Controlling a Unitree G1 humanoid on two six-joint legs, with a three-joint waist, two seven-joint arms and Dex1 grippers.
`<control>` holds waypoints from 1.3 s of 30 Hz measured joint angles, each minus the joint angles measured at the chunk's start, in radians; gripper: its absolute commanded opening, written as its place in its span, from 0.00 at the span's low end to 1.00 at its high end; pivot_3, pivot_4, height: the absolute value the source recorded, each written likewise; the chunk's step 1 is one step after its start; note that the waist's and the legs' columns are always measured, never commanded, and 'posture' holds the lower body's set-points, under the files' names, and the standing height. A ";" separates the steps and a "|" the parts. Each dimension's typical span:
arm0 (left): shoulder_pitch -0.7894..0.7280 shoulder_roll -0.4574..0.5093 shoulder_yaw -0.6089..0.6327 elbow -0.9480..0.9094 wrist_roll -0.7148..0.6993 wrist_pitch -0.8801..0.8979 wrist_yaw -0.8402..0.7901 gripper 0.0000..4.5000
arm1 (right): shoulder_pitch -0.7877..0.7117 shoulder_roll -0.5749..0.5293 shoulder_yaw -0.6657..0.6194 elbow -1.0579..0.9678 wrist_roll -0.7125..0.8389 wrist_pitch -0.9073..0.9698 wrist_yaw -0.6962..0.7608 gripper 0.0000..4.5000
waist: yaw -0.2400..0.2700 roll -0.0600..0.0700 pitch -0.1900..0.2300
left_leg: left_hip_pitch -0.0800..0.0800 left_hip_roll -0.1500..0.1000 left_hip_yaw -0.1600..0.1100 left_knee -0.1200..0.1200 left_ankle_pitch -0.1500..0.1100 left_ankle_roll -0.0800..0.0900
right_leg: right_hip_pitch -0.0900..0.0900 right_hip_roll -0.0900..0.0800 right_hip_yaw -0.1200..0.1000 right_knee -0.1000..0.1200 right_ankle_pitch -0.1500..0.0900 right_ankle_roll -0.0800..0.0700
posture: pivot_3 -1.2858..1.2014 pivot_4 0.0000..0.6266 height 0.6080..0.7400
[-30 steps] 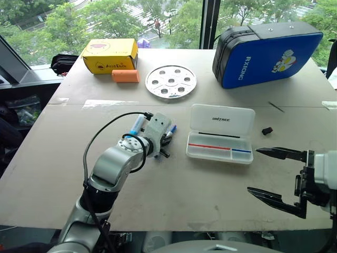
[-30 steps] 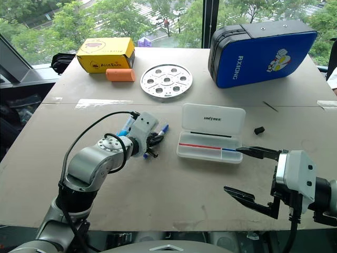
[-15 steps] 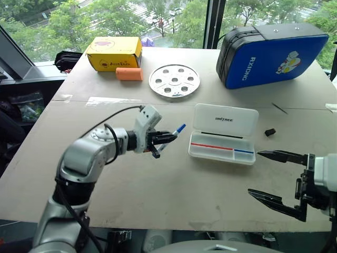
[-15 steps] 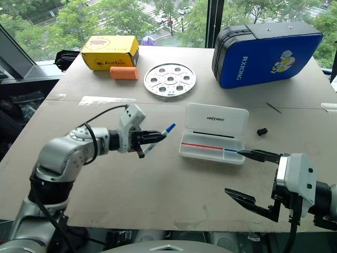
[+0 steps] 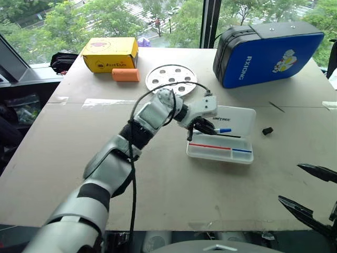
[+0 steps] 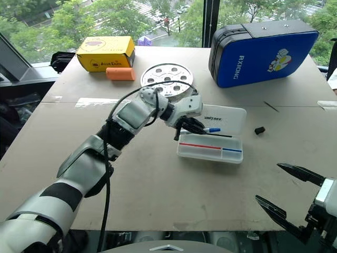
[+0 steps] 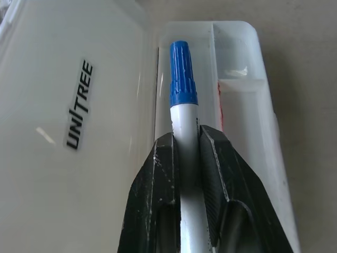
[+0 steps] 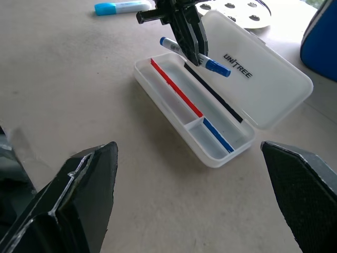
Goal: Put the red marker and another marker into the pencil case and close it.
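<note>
Pencil case [image 5: 221, 138] lies open just under my left pincer [image 7: 185, 142], lid flat behind the tray. My fingers are clamped on the blue-capped marker [image 7: 183, 100], its cap out past my tips, over the hinge line. To do this well I should, I judge, swing the barrel parallel to the long compartment, sink until it nearly touches, then let go. A second ago I held it low beside the case; now it hangs above it. My right pincer [image 8: 195, 200] stands wide apart, nearer me.
</note>
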 measured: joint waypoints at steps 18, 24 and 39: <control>-0.025 -0.110 0.032 0.099 0.135 0.019 -0.041 0.64 | 0.127 0.074 -0.089 0.024 0.008 -0.105 -0.003 0.97 | 0.003 0.001 0.001 | 0.000 0.000 0.001 0.000 0.000 0.000 | -0.001 0.000 0.001 0.000 0.000 0.000 | 0.52 0.24 1.00; 0.105 0.145 0.311 -0.323 -0.072 0.487 -0.057 0.64 | 0.069 0.010 -0.022 0.008 0.025 -0.099 -0.037 0.97 | -0.030 0.006 0.002 | 0.002 0.003 -0.001 -0.002 0.000 0.000 | -0.002 0.001 0.004 0.002 -0.001 -0.001 | 0.52 0.24 1.00; 0.542 0.284 0.633 -0.597 -0.001 0.790 0.594 0.64 | -0.273 -0.239 0.223 0.105 0.044 0.003 -0.084 0.97 | 0.016 0.002 0.002 | 0.000 0.000 -0.001 0.001 0.000 0.000 | 0.000 -0.002 -0.001 0.002 0.000 0.000 | 0.52 0.24 1.00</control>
